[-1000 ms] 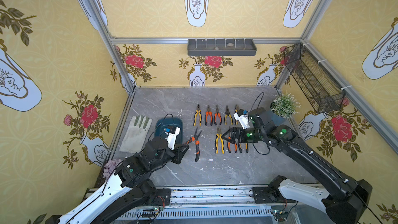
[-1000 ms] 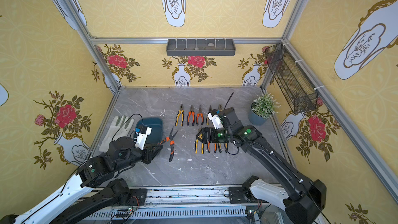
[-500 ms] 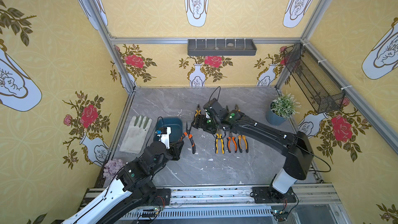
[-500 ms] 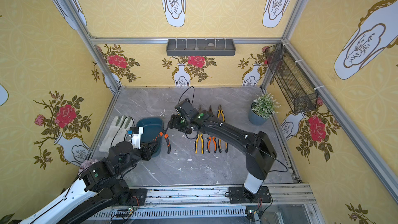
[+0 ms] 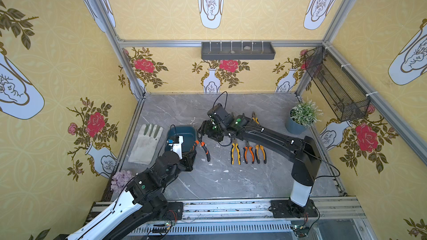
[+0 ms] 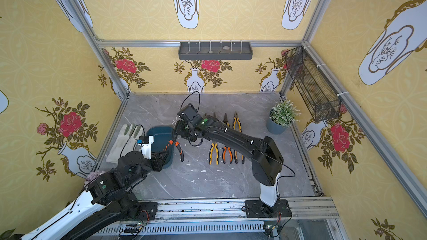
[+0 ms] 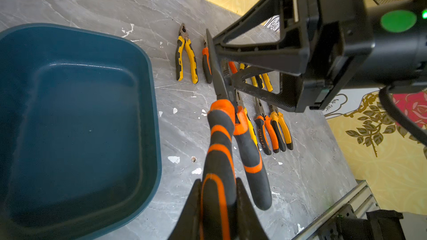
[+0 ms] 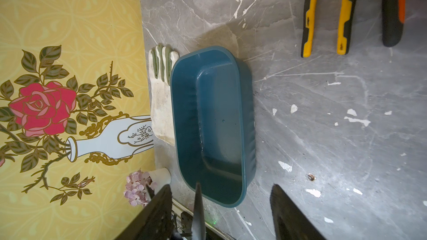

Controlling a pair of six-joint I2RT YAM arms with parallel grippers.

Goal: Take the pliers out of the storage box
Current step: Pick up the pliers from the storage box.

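Left wrist: box (image 7: 154,111) empty | L gripper (image 7: 217,182) jaws pinch handle of last pliers (image 7: 219,130), just beside box | R gripper (image 7: 219,58) jaws spread round its nose | other pliers (image 7: 272,130) laid out clear of box | todo: set last down

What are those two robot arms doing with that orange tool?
It looks like a handover. The left end effector is shut on a handle of the orange-and-black long-nosed pliers, beside the dark teal plastic storage box. The right end effector sits open around the pliers' metal nose, not gripping yet. The box looks empty, and the other yellow and orange pliers lie in rows on the grey marble table.
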